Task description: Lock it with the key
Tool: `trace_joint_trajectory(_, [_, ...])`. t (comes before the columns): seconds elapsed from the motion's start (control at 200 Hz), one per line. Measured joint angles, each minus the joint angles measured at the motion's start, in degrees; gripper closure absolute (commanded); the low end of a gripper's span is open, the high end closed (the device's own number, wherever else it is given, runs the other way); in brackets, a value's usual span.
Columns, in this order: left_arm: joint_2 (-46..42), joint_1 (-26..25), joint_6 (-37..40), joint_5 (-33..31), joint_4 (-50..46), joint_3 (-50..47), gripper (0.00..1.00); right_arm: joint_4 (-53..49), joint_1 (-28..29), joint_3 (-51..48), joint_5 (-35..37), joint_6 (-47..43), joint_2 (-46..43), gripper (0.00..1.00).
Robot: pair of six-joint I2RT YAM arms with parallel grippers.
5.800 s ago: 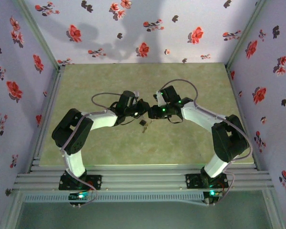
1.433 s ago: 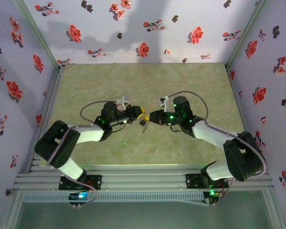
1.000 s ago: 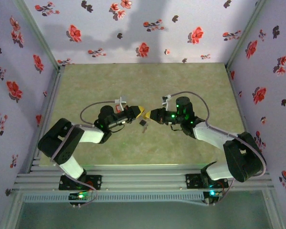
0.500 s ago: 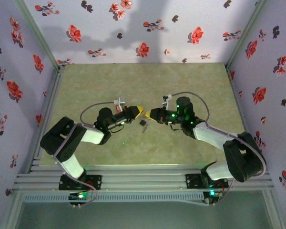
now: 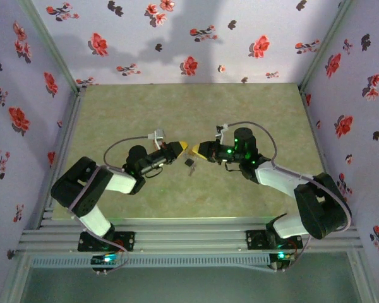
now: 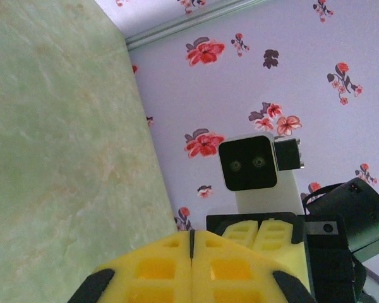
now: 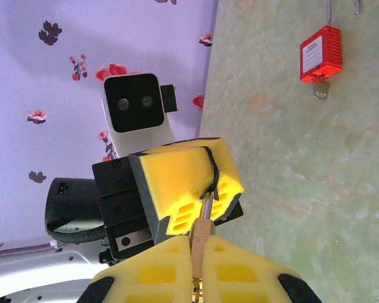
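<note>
A red padlock [image 7: 320,58] lies flat on the green table [image 7: 303,189], with a small grey metal piece at its lower end; from above it is a red thing [image 5: 189,163], partly hidden by my left gripper. My right gripper [image 7: 201,237] is shut on a key [image 7: 201,228] with a tan head. The key's metal blade points at the yellow pads [image 7: 177,180] of my left gripper. Whether the blade touches them is unclear. My left gripper [image 6: 192,235] is shut with nothing between its pads. Both grippers [image 5: 183,146] [image 5: 194,150] face each other tip to tip to the right of the padlock.
Flowered walls [image 5: 177,38] close in the table on three sides, and a metal rail [image 5: 189,237] runs along the near edge. The right wrist's camera block [image 6: 249,163] faces my left gripper closely. Open green tabletop [image 5: 189,107] stretches behind the grippers.
Both grippers have risen higher above the table, still tip to tip. The padlock has not moved.
</note>
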Motion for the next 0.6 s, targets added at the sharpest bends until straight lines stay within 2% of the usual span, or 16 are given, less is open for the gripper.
trace_joint_trajectory(0.6, [-1.36, -1.22, 1.70, -4.87, -1.57, -0.81, 1.00, 0.68, 1.77, 0.00, 2.08, -0.42, 0.87, 1.00])
